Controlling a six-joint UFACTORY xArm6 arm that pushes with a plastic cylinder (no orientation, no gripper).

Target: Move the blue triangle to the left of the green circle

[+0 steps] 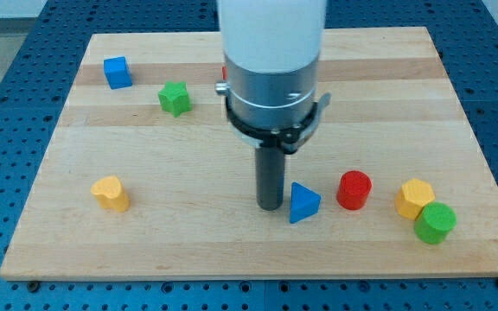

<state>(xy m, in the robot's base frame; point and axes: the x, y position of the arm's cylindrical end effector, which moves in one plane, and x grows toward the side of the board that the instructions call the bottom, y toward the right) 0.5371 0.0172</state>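
Toward the near edge of the bench, just right of centre: blue triangle, a small wedge-shaped block, smooth and plastic-looking, one corner pointing right. Just left of it, perhaps touching, perhaps not quite: my tip, blunt end of a straight dark rod hanging under a wide metal collar and a white housing. No pincer fitted, so nothing to open or close and nothing held; pushing only. Well off to the right, close to the near right corner: green circle, a short round cylinder, touching or almost touching a yellow block with faceted sides just behind it. Between the triangle and that pair: red cylinder, near the triangle's right corner but apart from it. Judged progress: early to middle, with the rod set on the proper side for a rightward shove and the triangle on the circle's left yet far from beside it. Probably left to do: slide right and a little nearer, passing in front of the red cylinder, stopping in the bare spot just left of the green circle. Elsewhere, uninvolved: second yellow block at the left, green block with a notched outline and blue cube at the far left, a sliver of red behind the arm. Bench of pale wood, banded boards, smooth and matte.
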